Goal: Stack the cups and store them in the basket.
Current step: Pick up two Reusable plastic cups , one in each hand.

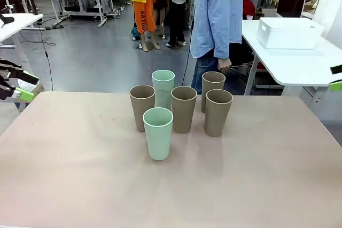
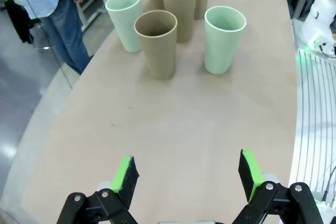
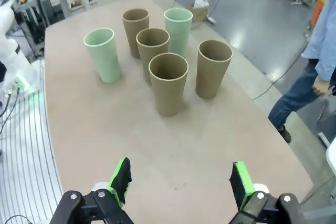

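Cups [image 1: 184, 108] all six upright and unstacked, clustered mid bench [image 1: 80, 174] toward far edge. Basket [image 1: 288, 31] on white table [image 1: 299, 65] past far right corner. Left gripper [image 2: 187, 172] and right gripper [image 3: 181, 177] jaws wide, empty, back at side edges. Front mint cup [image 1: 158, 132] likely nearer left.

Black jaws carry bright green pads [image 2: 125, 174], silver screws [image 2: 74, 198] at the joints.

Tan table [image 1: 80, 174], blue-shirted person [image 1: 218, 14] behind
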Tool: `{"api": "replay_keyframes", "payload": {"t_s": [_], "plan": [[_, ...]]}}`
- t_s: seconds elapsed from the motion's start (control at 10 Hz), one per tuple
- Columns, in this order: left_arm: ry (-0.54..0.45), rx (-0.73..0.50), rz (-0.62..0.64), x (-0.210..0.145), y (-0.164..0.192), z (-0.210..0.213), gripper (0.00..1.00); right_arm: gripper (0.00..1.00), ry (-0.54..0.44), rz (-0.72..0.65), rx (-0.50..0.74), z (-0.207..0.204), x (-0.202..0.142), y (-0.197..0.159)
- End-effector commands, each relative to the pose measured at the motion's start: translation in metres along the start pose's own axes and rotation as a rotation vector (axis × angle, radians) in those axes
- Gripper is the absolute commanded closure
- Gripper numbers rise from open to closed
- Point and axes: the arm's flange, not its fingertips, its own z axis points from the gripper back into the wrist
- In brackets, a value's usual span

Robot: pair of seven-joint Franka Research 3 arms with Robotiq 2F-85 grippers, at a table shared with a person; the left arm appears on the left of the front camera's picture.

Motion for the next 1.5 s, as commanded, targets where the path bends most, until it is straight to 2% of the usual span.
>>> {"api": "replay_keyframes", "payload": {"t_s": [0.0,0.6,0.7,0.8,1.4], "plan": [[-0.027,0.001,-0.028,-0.002,-0.002,-0.003,0.0,0.0,-0.043,-0.011,0.028,-0.019,-0.028,0.023],[-0.092,-0.003,-0.026,0.002,-0.007,-0.004,0.0,0.0,-0.079,-0.031,0.02,-0.015,-0.028,0.02],[-0.093,0.023,-0.007,0.005,-0.008,-0.006,0.0,0.0,-0.093,-0.045,0.039,-0.014,-0.026,0.018],[-0.044,-0.005,-0.006,0.005,-0.007,-0.002,0.0,0.0,-0.057,-0.058,0.021,-0.008,-0.015,-0.005],[-0.044,-0.005,-0.006,0.005,-0.007,-0.002,0.0,0.0,-0.057,-0.058,0.021,-0.008,-0.015,-0.005]]}}
